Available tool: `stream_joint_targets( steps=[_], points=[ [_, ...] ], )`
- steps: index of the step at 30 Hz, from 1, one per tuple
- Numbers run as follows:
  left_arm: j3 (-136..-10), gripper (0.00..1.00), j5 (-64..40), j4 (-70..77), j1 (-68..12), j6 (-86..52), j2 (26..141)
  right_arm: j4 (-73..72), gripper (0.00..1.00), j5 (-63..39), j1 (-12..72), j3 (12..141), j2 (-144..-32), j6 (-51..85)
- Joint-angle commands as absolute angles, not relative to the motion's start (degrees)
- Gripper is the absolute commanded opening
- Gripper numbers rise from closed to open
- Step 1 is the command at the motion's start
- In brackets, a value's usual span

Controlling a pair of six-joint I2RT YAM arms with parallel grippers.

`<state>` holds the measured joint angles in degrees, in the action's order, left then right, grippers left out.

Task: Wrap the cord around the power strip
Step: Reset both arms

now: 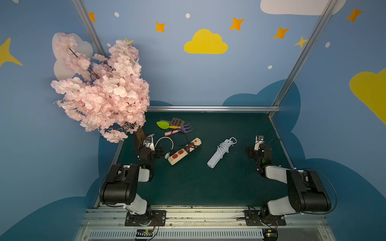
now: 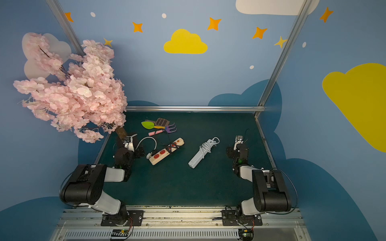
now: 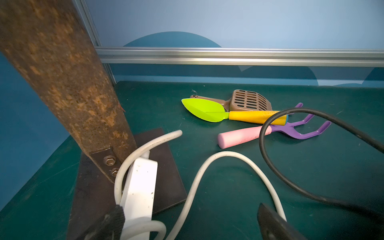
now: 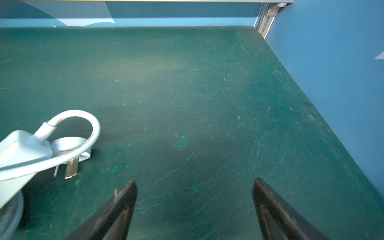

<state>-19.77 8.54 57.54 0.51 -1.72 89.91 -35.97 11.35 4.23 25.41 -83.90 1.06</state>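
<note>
Left pincer (image 3: 190, 206) wide beside white plug (image 3: 139, 187); right pincer (image 4: 195, 181) wide over table (image 4: 207, 83).

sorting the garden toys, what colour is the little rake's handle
Pink; the rake handle shows best in the left wrist view.

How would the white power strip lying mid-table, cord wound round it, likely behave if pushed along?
The white power strip looks rigid and flat-sided, so it would probably slide, not roll. Its wound cord looks bendy; the free loop at one end may flop or snag.
</note>
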Motion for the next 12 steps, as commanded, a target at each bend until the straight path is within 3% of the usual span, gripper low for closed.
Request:
stream_joint_targets(
  steps=[1, 12],
  points=[
    [-20.20, 1.00, 7.82, 55.63, 0.51, -1.89, 90.27, -35.68, 0.88, 11.85, 4.47, 26.10, -84.23, 1.20],
    [-19.96, 1.00, 8.08, 56.21, 0.03, -1.38, 90.32, -35.69, 0.88, 11.87, 4.49, 26.06, -84.21, 1.23]
  ],
)
